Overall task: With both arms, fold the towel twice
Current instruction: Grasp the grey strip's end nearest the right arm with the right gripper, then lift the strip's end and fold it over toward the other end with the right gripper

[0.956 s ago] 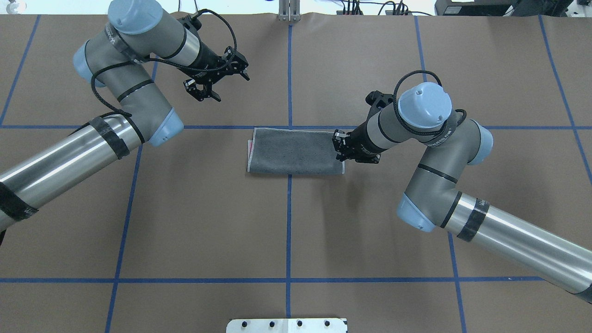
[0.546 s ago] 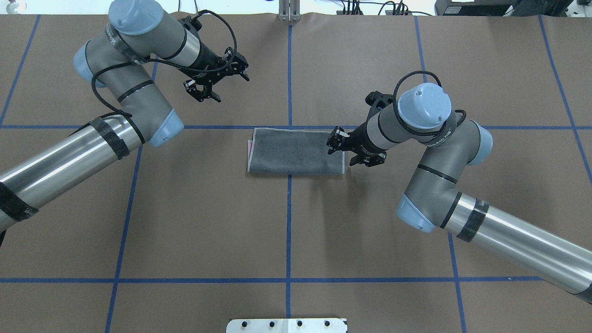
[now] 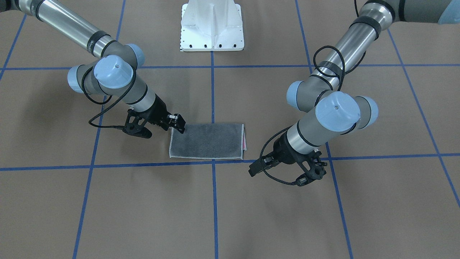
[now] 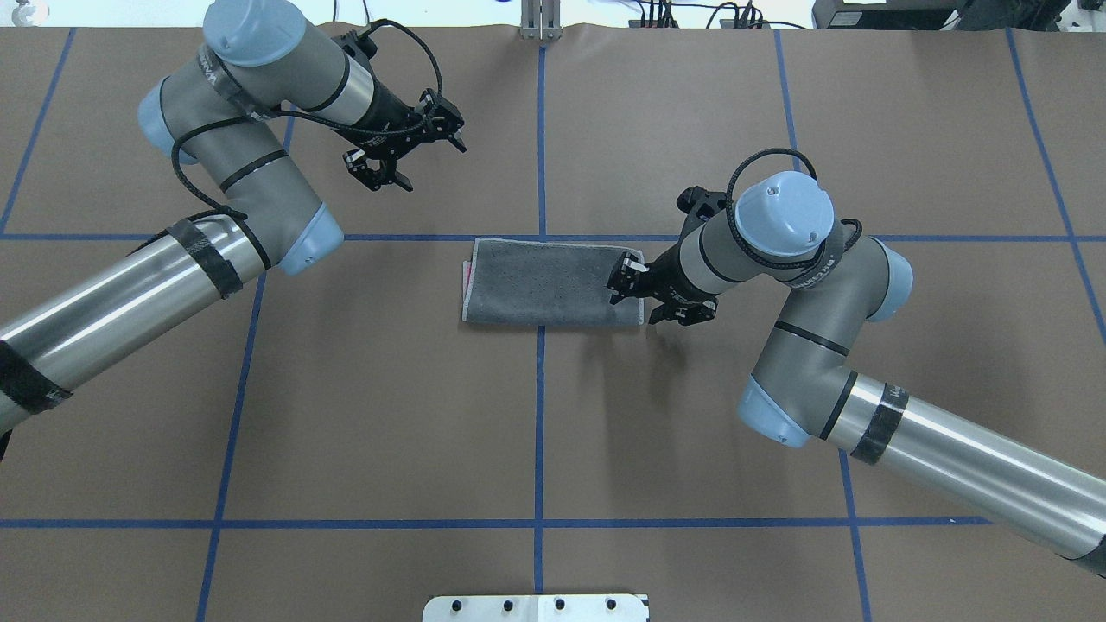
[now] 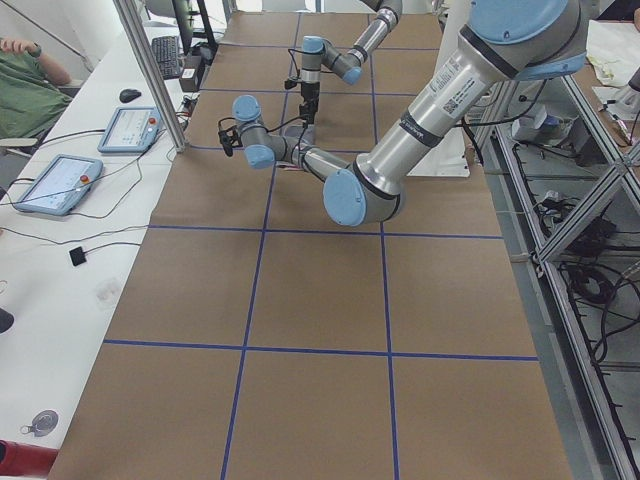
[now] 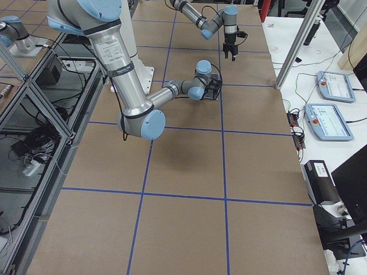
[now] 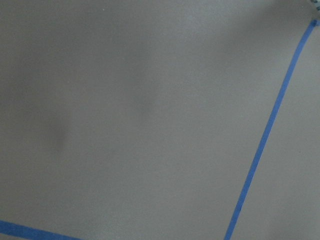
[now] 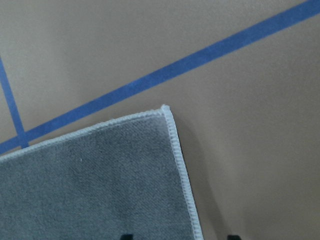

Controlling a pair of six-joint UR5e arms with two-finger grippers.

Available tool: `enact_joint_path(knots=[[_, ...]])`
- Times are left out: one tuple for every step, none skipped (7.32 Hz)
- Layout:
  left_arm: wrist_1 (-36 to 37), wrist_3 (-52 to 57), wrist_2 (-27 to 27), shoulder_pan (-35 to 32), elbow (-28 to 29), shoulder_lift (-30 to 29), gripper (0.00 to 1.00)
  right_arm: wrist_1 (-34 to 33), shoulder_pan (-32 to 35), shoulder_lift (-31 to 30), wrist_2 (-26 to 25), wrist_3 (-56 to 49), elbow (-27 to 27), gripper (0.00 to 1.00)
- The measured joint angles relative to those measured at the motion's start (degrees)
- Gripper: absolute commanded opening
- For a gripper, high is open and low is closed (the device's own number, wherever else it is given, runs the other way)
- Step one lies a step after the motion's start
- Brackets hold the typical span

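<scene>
Left arm point(image 4: 130, 298): polished silver tube, matte grey joints, rounded light-blue caps, a black braided cable looped along the wrist.

Left gripper point(image 4: 413, 154): black, two-fingered, jaws spread apart and released, nothing between them. It hangs over bare table covering point(image 4: 346, 389), a flat, matte brown sheet. Below this gripper the left wrist view shows only that sheet and blue tape lines point(image 4: 538, 415), which divide the surface into large rectangles.

Towel point(image 4: 544, 283): it lies flat, well apart from the left gripper, on that gripper's robot-ward side and toward the right arm. It is a long rectangle of nubby terry cloth, dark grey face up, bordered by light grey stitched edging. A narrow pink sliver shows at the short end farthest from the right gripper. One long side runs just beside a blue tape line.

Right gripper point(image 4: 650, 296): black, jaws parted and released, gripping nothing. It is positioned at the towel's near short end. In the right wrist view a squared towel corner with ribbed edging lies directly ahead of the fingers; one fingertip shows over the cloth, the other outside the edging. Contact with the cloth cannot be confirmed.

Right arm point(image 4: 950, 471): same construction as the left arm
</scene>
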Motion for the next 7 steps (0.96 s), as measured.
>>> enact_joint_path(knots=[[0.0, 0.0, 0.0, 0.0, 0.0, 0.0, 1.0, -0.1, -0.1, 0.0, 0.0, 0.1, 0.0, 0.42], [0.0, 0.0, 0.0, 0.0, 0.0, 0.0, 1.0, -0.1, -0.1, 0.1, 0.0, 0.1, 0.0, 0.16], [0.0, 0.0, 0.0, 0.0, 0.0, 0.0, 1.0, -0.1, -0.1, 0.1, 0.0, 0.2, 0.0, 0.0], [0.0, -0.1, 0.0, 0.0, 0.0, 0.0, 1.0, -0.1, 0.0, 0.2, 0.0, 0.1, 0.0, 0.0], [0.0, -0.1, 0.1, 0.1, 0.1, 0.0, 1.0, -0.1, 0.1, 0.2, 0.0, -0.1, 0.0, 0.0], [0.0, -0.1, 0.1, 0.1, 0.1, 0.0, 1.0, 0.0, 0.5, 0.3, 0.0, -0.2, 0.1, 0.0], [0.1, -0.1, 0.1, 0.1, 0.1, 0.0, 1.0, 0.0, 1.1, 0.3, 0.3, -0.2, 0.3, 0.0]])
